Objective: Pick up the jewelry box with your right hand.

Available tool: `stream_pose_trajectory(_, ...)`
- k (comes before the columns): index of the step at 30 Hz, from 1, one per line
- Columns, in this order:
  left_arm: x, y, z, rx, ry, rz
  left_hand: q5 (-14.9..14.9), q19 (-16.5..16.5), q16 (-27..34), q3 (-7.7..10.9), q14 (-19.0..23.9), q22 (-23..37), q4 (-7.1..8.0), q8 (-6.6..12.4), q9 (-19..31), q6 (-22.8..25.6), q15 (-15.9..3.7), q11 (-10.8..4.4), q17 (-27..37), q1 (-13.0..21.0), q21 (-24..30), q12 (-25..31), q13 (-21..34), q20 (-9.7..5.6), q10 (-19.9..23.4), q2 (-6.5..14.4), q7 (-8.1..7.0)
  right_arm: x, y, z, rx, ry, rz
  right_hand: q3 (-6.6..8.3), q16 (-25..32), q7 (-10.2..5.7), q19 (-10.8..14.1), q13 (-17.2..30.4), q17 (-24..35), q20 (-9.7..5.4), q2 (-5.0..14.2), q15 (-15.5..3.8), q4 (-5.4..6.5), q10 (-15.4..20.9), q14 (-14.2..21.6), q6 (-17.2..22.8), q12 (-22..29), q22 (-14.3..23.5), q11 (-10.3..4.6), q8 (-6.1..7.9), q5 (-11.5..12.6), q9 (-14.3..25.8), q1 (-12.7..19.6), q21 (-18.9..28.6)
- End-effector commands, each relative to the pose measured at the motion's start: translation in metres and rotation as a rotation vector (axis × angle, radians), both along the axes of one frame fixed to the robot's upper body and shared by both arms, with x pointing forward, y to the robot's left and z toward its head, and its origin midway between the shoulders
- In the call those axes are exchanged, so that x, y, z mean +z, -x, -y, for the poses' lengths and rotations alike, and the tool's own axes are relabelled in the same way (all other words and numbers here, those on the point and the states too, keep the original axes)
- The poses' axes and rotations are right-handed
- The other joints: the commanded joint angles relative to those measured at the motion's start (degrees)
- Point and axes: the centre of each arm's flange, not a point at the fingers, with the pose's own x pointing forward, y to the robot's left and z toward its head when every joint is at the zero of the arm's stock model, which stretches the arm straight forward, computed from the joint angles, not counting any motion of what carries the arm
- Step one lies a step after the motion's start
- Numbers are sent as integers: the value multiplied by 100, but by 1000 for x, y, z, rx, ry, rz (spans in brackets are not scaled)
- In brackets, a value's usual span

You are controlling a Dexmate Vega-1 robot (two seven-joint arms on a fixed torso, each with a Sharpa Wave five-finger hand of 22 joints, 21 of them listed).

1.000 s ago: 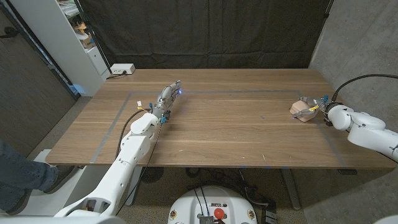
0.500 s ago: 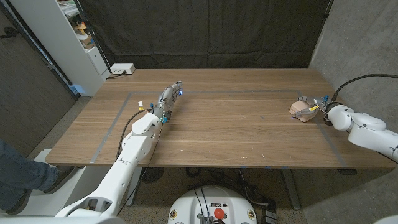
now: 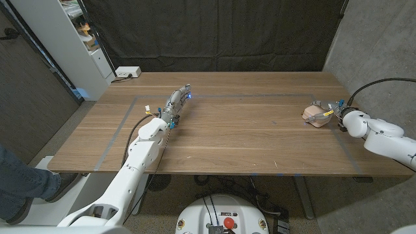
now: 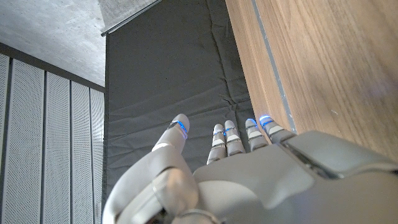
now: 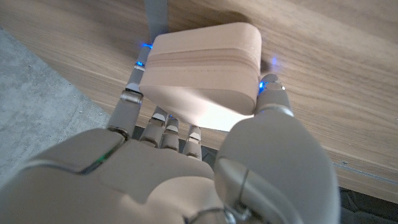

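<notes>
The head view looks down from above over the whole wooden bench (image 3: 247, 130), facing the dark curtain (image 3: 214, 36) behind it, with the left arm entering from the bottom left corner and the right arm from the right edge. The left wrist view sits close behind the left hand (image 4: 249, 180) and looks along its palm, past the bench edge (image 4: 292, 74), toward that same curtain (image 4: 174, 74). The right wrist view sits very close behind the right hand (image 5: 180, 162), facing the jewelry box (image 5: 205, 68) on the bench top (image 5: 323, 62). That box (image 3: 316, 115) and right hand (image 3: 333, 110) also appear, small, at the head view's right edge.
</notes>
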Motion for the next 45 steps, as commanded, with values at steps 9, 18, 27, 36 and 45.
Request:
stream_pose_trajectory(9,3,-5,-2,-6,6,7,31,14,-4,52,22,14,11,-16,18,33,35,-20,11,4,-22,0,12,49,38,-4,-8,6,2,-7,-1,-8,48,-3,89,-77,599,48,74,-565,683,-308,-19,342,160,292,24,31,-287,25,-90,56,729,-49)
stream_pose_trajectory(18,6,-8,0,-14,3,9,33,16,-6,58,19,15,12,-14,18,43,29,-13,11,2,-35,0,13,42,42,-2,-6,13,8,-7,-3,-3,72,-25,112,-88,580,63,110,-546,696,-292,-11,343,140,285,20,33,-306,19,-131,73,752,-77)
stream_pose_trajectory(27,6,-9,-2,-18,3,9,34,18,-6,63,20,16,14,-18,18,39,25,-12,12,1,-45,1,13,40,46,0,0,21,13,-9,-8,2,84,-49,136,-89,569,79,144,-526,707,-289,-4,337,124,286,13,35,-303,17,-175,91,778,-104)
stream_pose_trajectory(36,7,-10,-5,-20,8,15,37,33,-7,72,20,17,14,-20,19,38,23,11,11,4,-52,0,14,36,47,6,-5,33,22,-13,-5,10,113,-71,155,-90,556,93,168,-519,721,-281,6,334,113,287,8,36,-326,14,-212,105,795,-128)
stream_pose_trajectory(45,9,-11,-6,-29,6,21,39,40,-6,78,26,17,13,-19,19,43,18,19,10,6,-63,1,14,33,53,6,5,45,32,-18,0,26,133,-96,171,-89,559,108,191,-514,734,-274,16,343,97,286,7,38,-279,10,-251,121,812,-148)
